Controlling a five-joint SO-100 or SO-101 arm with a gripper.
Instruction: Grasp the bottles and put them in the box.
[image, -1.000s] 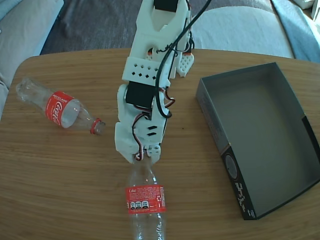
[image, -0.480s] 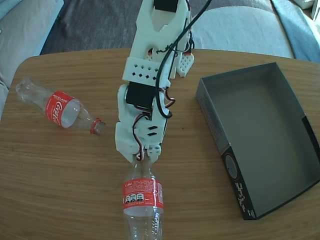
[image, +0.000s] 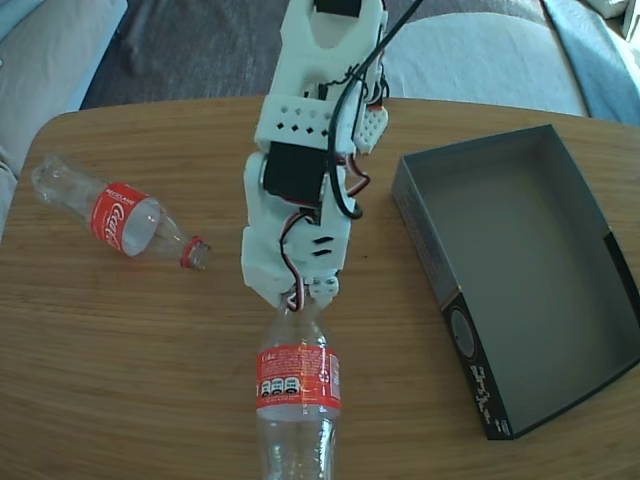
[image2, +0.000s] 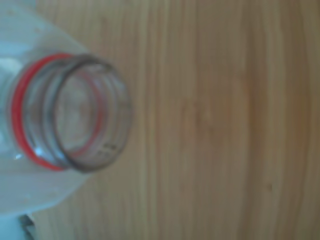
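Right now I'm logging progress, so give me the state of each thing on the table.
Near bottle: capless, neck at the gripper, not in the box.
Far bottle: lying on its side on the table, capless, untouched.
Box: open, nothing inside.
Gripper: at the near bottle's neck; closed, holding it.

A rounded wooden table (image: 120, 340) with visible grain is seen in the fixed view. Behind it, a grey sofa cushion (image: 480, 55) and a dark blanket (image: 190, 45) are shown.
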